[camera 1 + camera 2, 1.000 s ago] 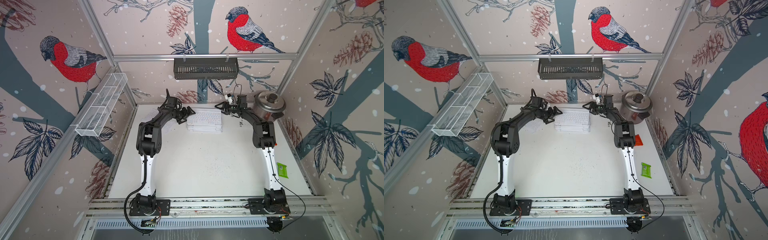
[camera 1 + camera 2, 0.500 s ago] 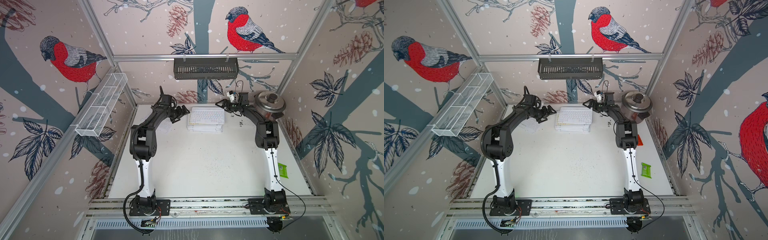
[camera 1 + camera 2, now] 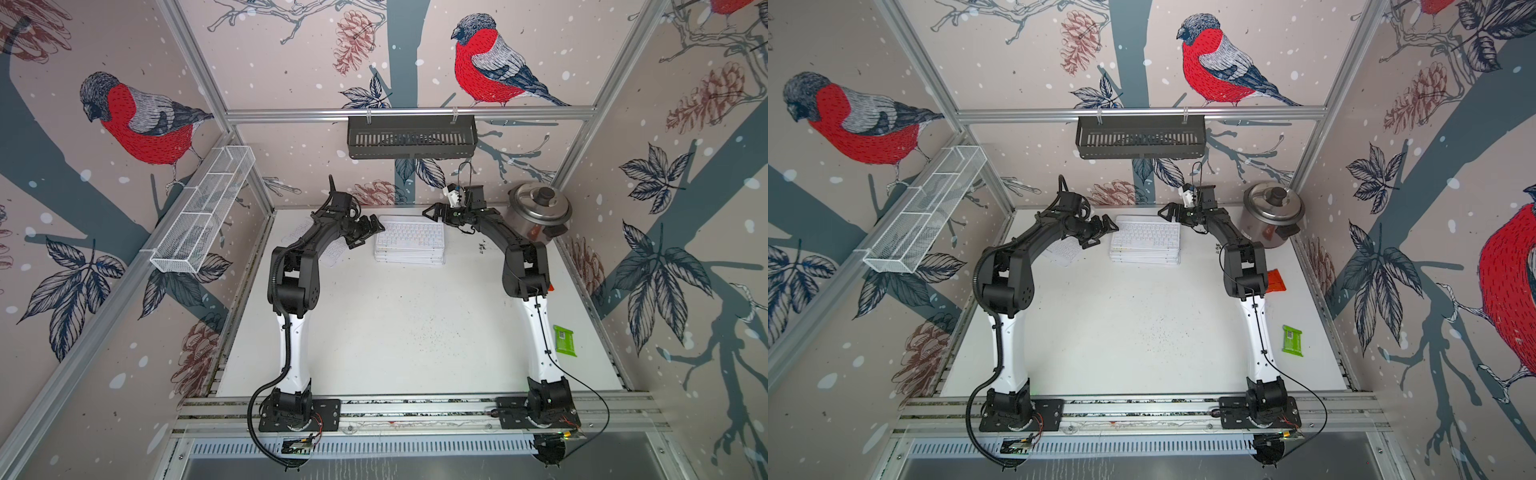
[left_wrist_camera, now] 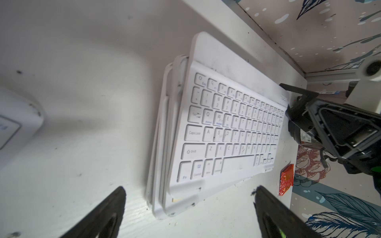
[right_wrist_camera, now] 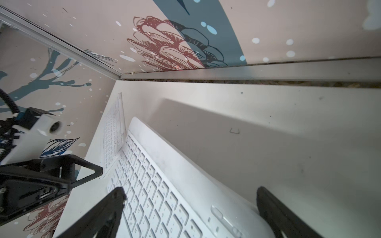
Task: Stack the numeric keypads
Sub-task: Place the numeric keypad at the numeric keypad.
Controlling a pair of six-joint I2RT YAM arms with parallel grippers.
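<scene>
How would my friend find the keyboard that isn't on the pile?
At the far end of the table sits the pile of white keyboards. Beside it, half under the left arm, one keyboard lies alone, flat on the table.

I see the stack of flat white plastic keypads (image 3: pixel 409 243) at the white tabletop's (image 3: pixel 395 332) back, between my left gripper (image 3: pixel 369 232) and right gripper (image 3: pixel 433 212).

We see a white worktop (image 3: pixel 395 365), with dark specks (image 3: pixel 432 337) near its middle. A stack of keypads (image 3: pixel 409 246) sits toward the far edge, and one loose keypad (image 3: pixel 1064 252) lies flat just to its left. A steel pot (image 3: pixel 536 212) stands in the far right corner. A green packet (image 3: pixel 564 340) lies by the right edge, with an orange packet (image 3: pixel 1276 282) farther back.
</scene>
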